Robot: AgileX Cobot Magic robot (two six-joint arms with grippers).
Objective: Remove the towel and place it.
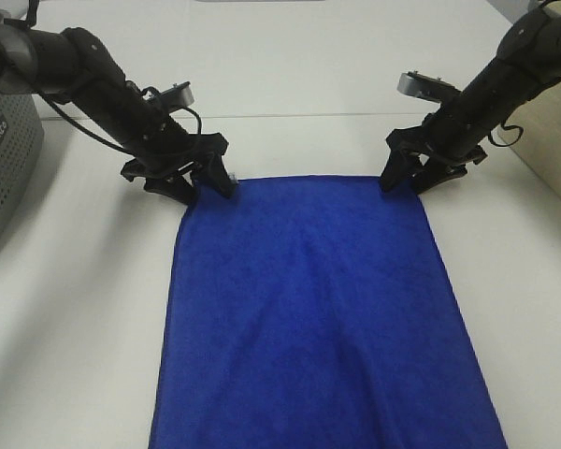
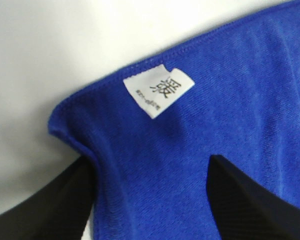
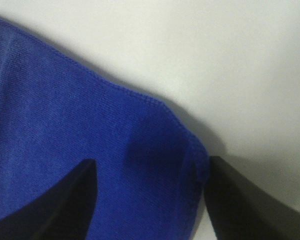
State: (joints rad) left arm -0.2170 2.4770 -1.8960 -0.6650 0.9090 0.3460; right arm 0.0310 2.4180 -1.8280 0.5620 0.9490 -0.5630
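Observation:
The royal-blue towel (image 1: 318, 318) lies flat on the white table (image 1: 75, 355), running from the grippers to the near edge of the exterior high view. My left gripper (image 1: 204, 187) is open and straddles the far left corner. In the left wrist view (image 2: 150, 200) the towel (image 2: 215, 115) with its white tag (image 2: 159, 90) lies between the two black fingers (image 2: 45, 210). My right gripper (image 1: 409, 180) is open over the far right corner. In the right wrist view (image 3: 150, 200) that corner of the towel (image 3: 65, 130) sits slightly bunched between the fingers (image 3: 250, 200).
A grey perforated box (image 1: 5, 168) stands at the left edge of the table. A light wooden surface (image 1: 552, 140) shows at the far right. A seam (image 1: 290, 116) crosses the table behind the grippers.

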